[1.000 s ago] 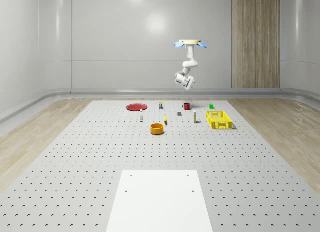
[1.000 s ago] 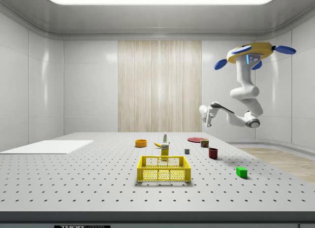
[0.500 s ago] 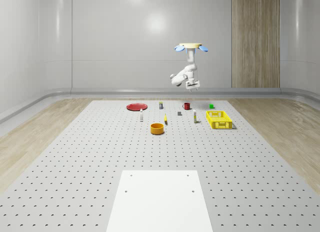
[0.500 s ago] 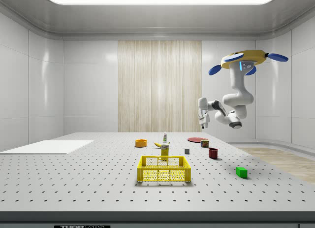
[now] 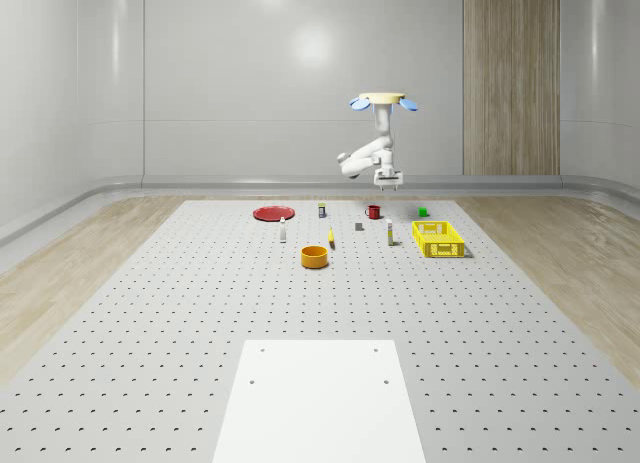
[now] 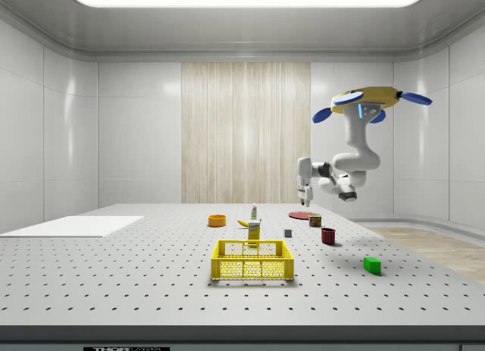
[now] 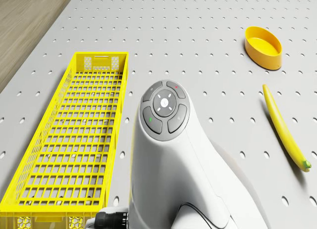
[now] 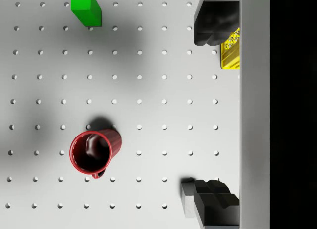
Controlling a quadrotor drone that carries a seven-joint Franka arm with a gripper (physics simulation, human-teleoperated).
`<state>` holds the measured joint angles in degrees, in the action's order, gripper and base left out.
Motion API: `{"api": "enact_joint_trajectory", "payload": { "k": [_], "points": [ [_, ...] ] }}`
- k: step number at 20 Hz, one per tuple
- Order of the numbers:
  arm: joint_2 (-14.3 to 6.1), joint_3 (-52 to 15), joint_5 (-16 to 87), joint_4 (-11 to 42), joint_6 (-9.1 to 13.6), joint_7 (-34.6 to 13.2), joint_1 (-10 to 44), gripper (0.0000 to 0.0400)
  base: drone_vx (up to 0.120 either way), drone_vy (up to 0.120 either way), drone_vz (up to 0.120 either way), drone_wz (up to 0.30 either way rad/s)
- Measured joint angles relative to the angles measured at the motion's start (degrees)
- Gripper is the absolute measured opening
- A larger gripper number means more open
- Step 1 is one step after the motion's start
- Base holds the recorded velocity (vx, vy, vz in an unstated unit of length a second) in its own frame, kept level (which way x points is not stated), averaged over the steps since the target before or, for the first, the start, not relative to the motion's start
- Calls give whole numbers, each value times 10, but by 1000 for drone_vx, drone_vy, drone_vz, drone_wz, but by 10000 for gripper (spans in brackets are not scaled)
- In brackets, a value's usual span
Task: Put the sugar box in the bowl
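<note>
Currently, sugar box (image 5: 389,236): a tall, narrow carton, yellow with a white top, upright on the table (image 5: 200,323) just beside the crate (image 5: 437,238), apart from the orange bowl (image 5: 315,256). Drone (image 5: 384,100): hovering over the table's far end. Gripper (image 8: 210,113): pointing down above the red mug (image 8: 91,152), fingers (image 8: 213,23) spread wide, holding nothing.

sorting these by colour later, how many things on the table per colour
yellow or orange: 4 (crate, bowl, banana, box)
red: 2 (plate, mug)
green: 1 (block)
grey: 1 (cube)
other: 2 (bottle, can)
total: 10
</note>
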<state>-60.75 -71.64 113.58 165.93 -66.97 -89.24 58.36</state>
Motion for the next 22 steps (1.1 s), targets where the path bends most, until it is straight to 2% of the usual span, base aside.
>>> {"api": "enact_joint_trajectory", "payload": {
  "k": [4, 7, 11, 22],
  "points": [
    [-14, -7, -4, 0, -7, -9, 11, 400, 120, 0, 0, 0],
    [-23, -12, -8, -1, -13, -14, 17, 400, 120, -107, 0, 0],
    [-36, -17, -14, -2, -23, -19, 24, 400, 120, 0, -10, 0],
    [-68, -27, -30, -4, -51, -31, 36, 400, 120, 0, -120, 0]
  ]
}}
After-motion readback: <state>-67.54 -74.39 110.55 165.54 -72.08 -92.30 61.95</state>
